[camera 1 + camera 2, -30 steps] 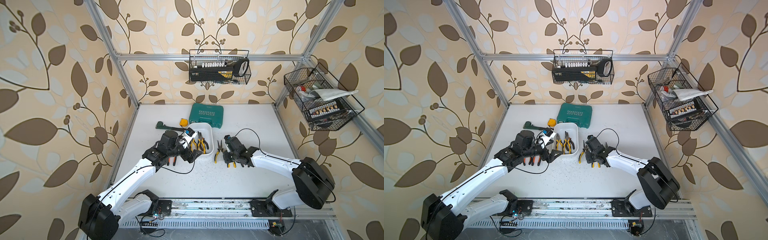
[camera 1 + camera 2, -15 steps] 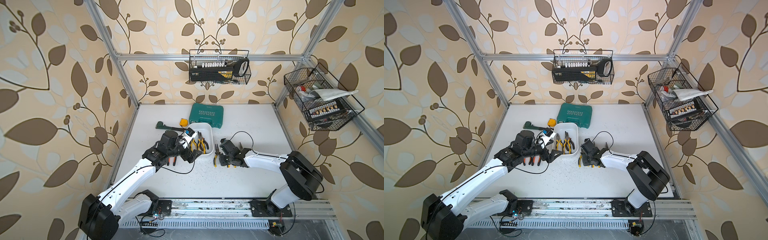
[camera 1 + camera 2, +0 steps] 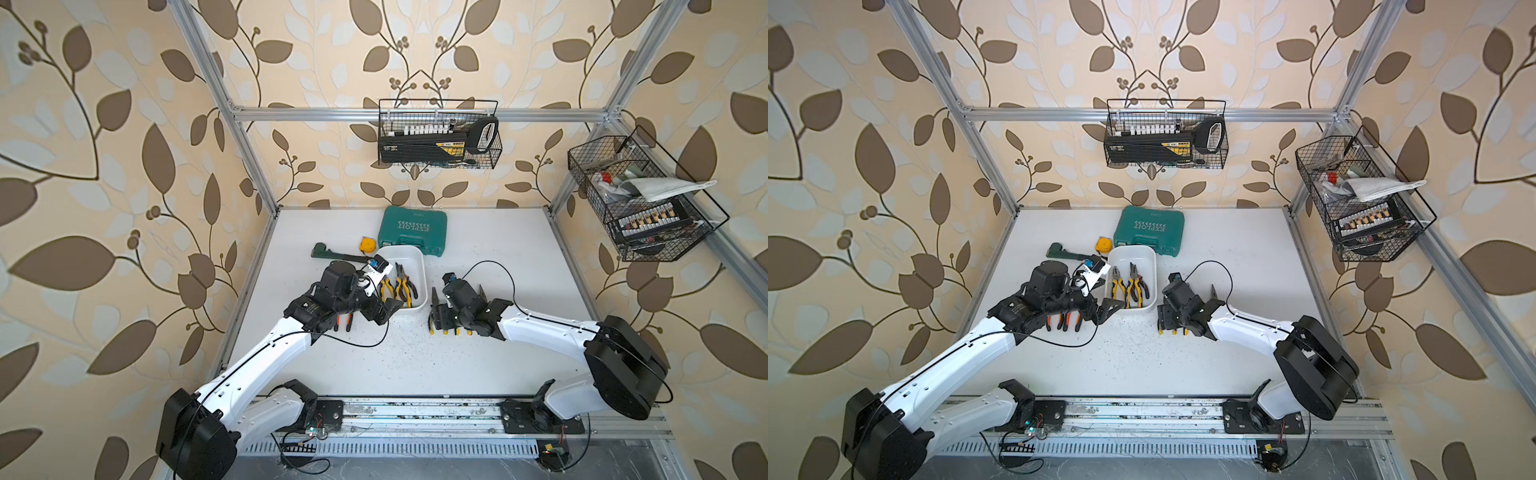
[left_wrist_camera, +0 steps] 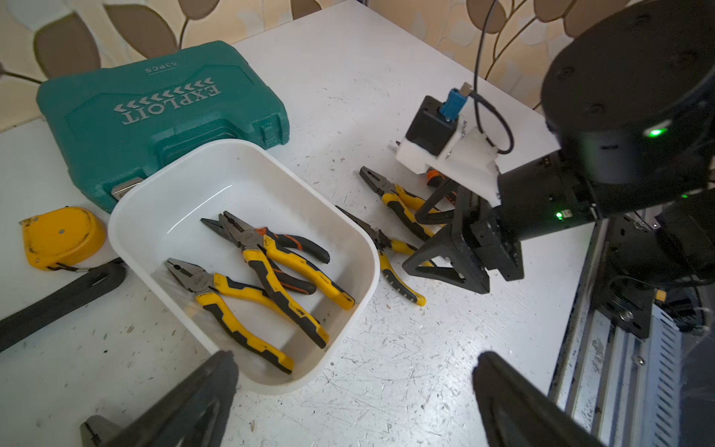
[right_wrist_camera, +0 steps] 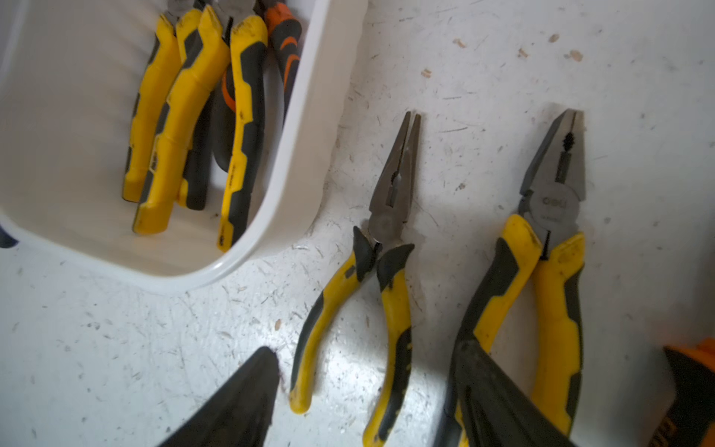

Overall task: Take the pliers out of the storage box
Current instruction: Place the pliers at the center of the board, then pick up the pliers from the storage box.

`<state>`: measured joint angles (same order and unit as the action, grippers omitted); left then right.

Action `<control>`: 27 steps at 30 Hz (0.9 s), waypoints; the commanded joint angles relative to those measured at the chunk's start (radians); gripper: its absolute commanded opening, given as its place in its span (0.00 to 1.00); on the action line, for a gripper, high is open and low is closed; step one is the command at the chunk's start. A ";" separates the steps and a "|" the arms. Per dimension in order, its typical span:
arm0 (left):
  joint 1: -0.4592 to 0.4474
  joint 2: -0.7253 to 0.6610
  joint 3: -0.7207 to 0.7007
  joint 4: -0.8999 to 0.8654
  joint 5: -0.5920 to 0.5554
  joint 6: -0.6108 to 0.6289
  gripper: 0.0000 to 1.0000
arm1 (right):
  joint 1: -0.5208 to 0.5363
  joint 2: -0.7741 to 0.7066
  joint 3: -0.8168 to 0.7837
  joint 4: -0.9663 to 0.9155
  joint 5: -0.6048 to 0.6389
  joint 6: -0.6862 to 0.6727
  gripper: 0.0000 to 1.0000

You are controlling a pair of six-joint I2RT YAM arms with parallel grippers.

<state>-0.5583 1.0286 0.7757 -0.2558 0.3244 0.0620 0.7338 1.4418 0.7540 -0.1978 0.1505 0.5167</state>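
Right wrist view: right pincer [image 5: 363, 348] spread astride needle-nose pliers [image 5: 387, 232] — gripping nothing; left pincer [image 4: 354, 358] apart, empty.

The white table [image 3: 498, 232] is scratched and speckled. Resting directly on it:

- The storage box [image 3: 405, 255] sits near the centre.
- A teal case [image 3: 412, 230] lies at the box's far end.
- A yellow tape measure [image 3: 367, 244] and a dark pipe wrench [image 3: 328, 253] lie beside the box.
- Needle-nose pliers [image 5: 387, 220] and combination pliers [image 5: 553, 205] lie side by side, just beside the box.
- Orange-handled pliers [image 3: 1064, 322], possibly two pairs, lie on the opposite side, partly hidden.
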 commanded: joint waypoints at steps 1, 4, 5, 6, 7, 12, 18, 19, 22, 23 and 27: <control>-0.008 -0.039 -0.016 0.058 -0.115 -0.065 0.99 | 0.002 -0.063 0.002 0.004 0.048 -0.007 0.83; -0.008 -0.093 -0.043 0.060 -0.148 -0.080 0.99 | 0.002 -0.068 0.057 -0.025 0.070 -0.003 0.84; -0.008 -0.117 -0.051 0.049 -0.150 -0.078 0.99 | 0.002 -0.056 0.085 -0.041 0.074 -0.001 0.84; -0.009 -0.144 -0.056 0.023 -0.153 -0.073 0.99 | 0.002 -0.034 0.124 -0.055 0.073 0.001 0.84; -0.008 -0.171 -0.056 -0.013 -0.152 -0.063 0.99 | 0.002 -0.002 0.169 -0.073 0.073 0.008 0.84; -0.008 -0.251 -0.026 -0.199 -0.114 0.036 0.99 | 0.026 0.172 0.415 -0.175 0.089 0.048 0.82; -0.009 -0.269 -0.041 -0.238 -0.058 0.127 0.99 | 0.050 0.452 0.724 -0.328 0.083 0.059 0.77; -0.008 -0.266 -0.046 -0.234 -0.051 0.138 0.99 | 0.050 0.499 0.779 -0.358 0.081 0.060 0.76; -0.008 -0.256 -0.054 -0.227 -0.048 0.164 0.99 | 0.050 0.620 0.909 -0.423 0.080 0.062 0.74; -0.009 -0.256 -0.058 -0.222 -0.049 0.168 0.99 | 0.048 0.649 0.938 -0.432 0.080 0.060 0.74; -0.008 -0.271 -0.079 -0.212 -0.048 0.171 0.99 | 0.036 0.755 1.049 -0.464 0.078 0.057 0.72</control>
<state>-0.5583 0.7712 0.7094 -0.4778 0.2470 0.1982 0.7792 2.1559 1.7367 -0.5816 0.2211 0.5663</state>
